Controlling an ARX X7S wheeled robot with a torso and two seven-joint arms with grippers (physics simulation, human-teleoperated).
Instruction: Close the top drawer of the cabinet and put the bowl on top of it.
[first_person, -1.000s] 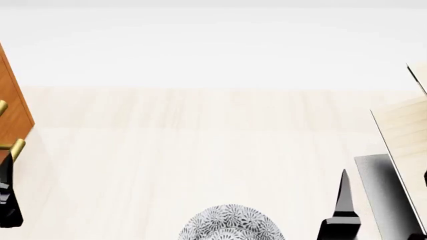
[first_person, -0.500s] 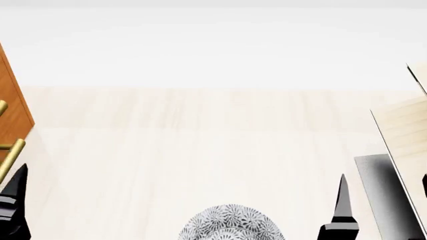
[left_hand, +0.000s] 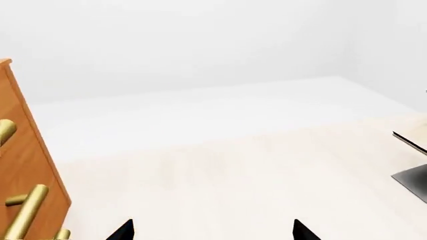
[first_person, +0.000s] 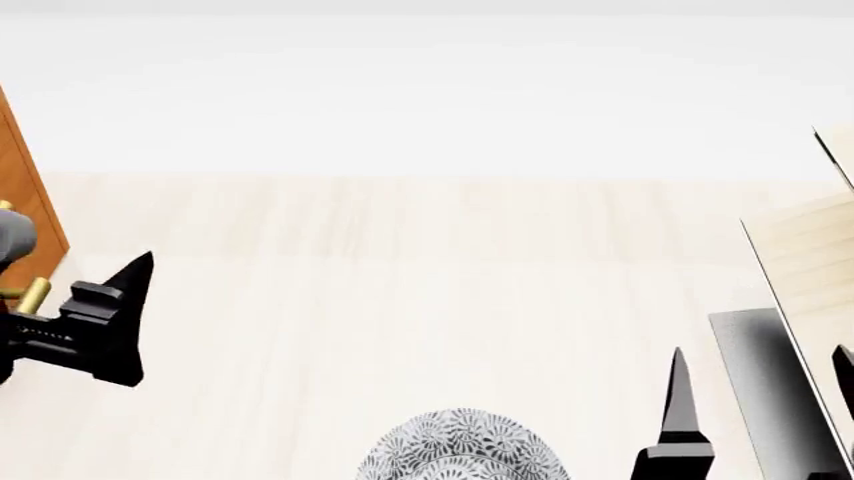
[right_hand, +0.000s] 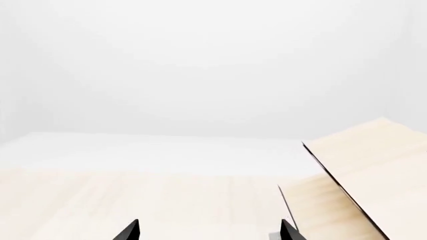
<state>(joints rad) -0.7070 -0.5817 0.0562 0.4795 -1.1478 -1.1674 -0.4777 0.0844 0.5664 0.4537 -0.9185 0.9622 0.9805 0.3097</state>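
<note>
The orange-brown cabinet (first_person: 24, 205) shows only as a strip at the head view's left edge, with a brass handle (first_person: 30, 293) below it. The left wrist view shows its front (left_hand: 30, 165) with two brass handles; the upper one (left_hand: 5, 131) sits near the cabinet's top. I cannot tell how far out the top drawer stands. The patterned bowl (first_person: 461, 448) sits on the pale floor at the bottom middle, partly cut off. My left gripper (first_person: 130, 280) hangs just right of the cabinet, open and empty (left_hand: 212, 231). My right gripper (first_person: 761, 365) is right of the bowl, open and empty (right_hand: 209, 231).
A pale wood structure (first_person: 814, 270) with a dark grey base (first_person: 754, 370) stands at the right, close to my right gripper, and also shows in the right wrist view (right_hand: 373, 165). Pale wooden floor (first_person: 400, 290) runs between cabinet and structure, with a white wall behind.
My left gripper has risen from the lower left corner and moved right, turning its fingers up and to the right. The right gripper has barely shifted. The bowl has not moved.
</note>
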